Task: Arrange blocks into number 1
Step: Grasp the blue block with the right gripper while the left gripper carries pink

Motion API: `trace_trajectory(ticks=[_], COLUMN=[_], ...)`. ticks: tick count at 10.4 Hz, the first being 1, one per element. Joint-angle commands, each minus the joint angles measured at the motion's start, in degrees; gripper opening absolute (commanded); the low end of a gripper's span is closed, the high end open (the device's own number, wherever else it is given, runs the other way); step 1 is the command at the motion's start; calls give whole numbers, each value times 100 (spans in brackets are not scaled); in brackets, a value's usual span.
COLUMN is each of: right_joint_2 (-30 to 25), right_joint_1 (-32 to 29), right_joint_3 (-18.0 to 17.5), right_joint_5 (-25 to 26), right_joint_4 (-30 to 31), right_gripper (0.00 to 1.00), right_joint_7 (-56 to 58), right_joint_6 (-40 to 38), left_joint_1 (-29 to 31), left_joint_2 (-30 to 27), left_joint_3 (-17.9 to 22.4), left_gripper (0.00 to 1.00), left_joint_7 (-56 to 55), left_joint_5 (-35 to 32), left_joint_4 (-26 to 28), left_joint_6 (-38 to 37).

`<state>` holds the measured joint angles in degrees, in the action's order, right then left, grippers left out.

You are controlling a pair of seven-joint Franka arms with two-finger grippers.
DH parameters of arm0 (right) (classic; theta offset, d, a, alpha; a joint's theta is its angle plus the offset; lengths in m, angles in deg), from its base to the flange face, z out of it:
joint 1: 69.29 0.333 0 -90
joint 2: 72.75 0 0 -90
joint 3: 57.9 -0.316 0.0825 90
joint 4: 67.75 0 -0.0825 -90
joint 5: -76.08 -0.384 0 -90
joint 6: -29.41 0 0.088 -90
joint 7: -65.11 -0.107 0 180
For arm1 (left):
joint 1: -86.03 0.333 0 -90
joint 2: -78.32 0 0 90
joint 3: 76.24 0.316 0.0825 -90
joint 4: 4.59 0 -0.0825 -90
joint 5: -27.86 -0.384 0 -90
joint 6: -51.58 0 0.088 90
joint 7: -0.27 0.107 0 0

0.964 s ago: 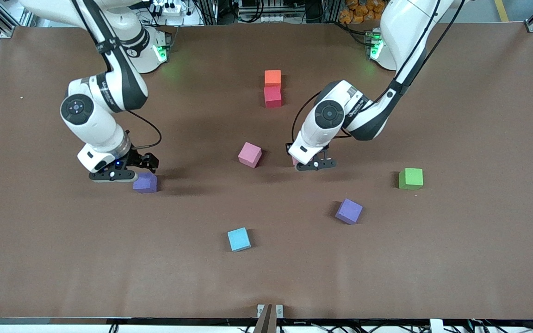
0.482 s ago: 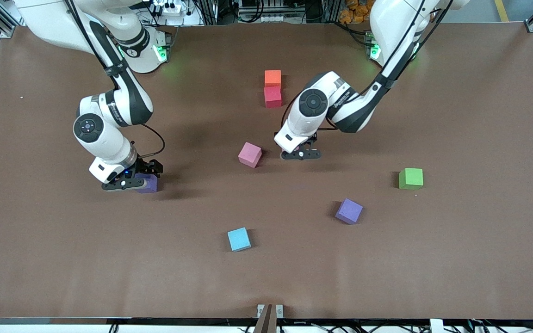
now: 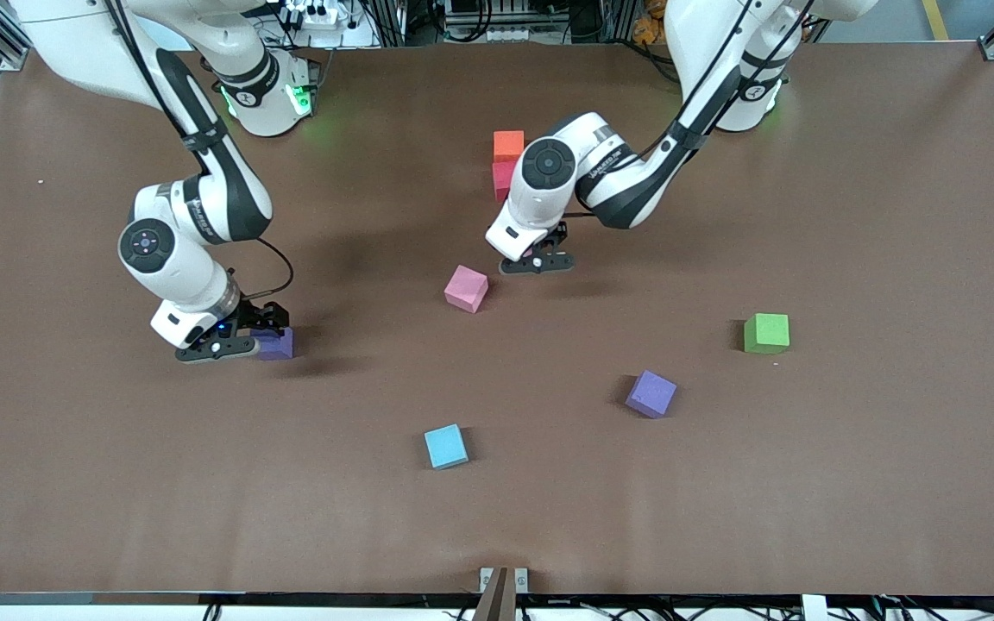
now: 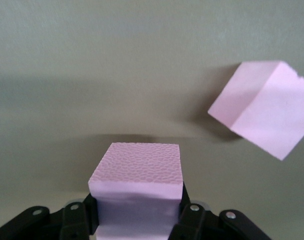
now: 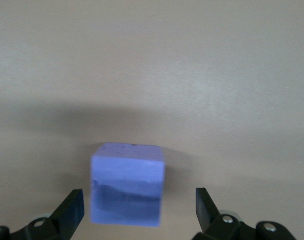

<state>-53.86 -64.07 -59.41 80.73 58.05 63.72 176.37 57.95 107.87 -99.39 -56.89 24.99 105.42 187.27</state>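
Here the right hand [image 3: 238, 339] stands open around a purple block [image 3: 276, 343] on the bench [image 3: 851, 483]. A loose pink block [image 3: 466, 287] lies mid-bench. The left hand [image 3: 538, 259] grips another pink block [image 4: 137, 187], just beside the red block [image 3: 502, 179] and orange block [image 3: 508, 145].

No text, number or sign can be read with any certainty. Small white lettering is printed on the dark band above the wrist housing of the left arm [image 3: 605, 160] and of the right arm [image 3: 197, 207], but it is too small to be made out. No markings are seen on the blocks in either wrist view.
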Motion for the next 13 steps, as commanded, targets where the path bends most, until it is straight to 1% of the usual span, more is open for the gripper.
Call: trace_trajectory(ticks=[1, 3, 5, 7, 10, 11, 12, 13], right_joint_2=[203, 203, 203, 334, 484, 502, 519, 554], right_joint_1=[-83, -39, -30, 119, 207, 225, 225, 225], right_joint_3=[-51, -51, -51, -25, 46, 54, 63, 63], right_joint_5=[37, 2, -16, -121, -121, -121, -121, -121], right_joint_4=[-91, -135, -205, -249, -232, -232, -232, -197], right_gripper=[99, 99, 99, 98, 96, 93, 85, 72], right_joint_7=[70, 8, -1, -36, -36, -36, -36, -36], right_joint_6=[131, 123, 114, 140, 263, 289, 316, 394], left_joint_1=[-241, -408, -566, -611, -611, -611, -611, -611], left_joint_2=[68, 200, 209, 209, 174, 183, 191, 191], left_joint_3=[39, 39, 30, -127, -286, -304, -304, -304], left_gripper=[0, 0, 0, 0, 0, 0, 0, 0], left_joint_7=[-172, -199, -286, -304, -304, -304, -304, -304], left_joint_5=[130, 129, 121, 77, 33, 33, 24, 24], left_joint_4=[20, 29, 90, 134, 327, 345, 345, 371], left_joint_6=[-34, -34, -43, -60, -60, -60, -60, -60])
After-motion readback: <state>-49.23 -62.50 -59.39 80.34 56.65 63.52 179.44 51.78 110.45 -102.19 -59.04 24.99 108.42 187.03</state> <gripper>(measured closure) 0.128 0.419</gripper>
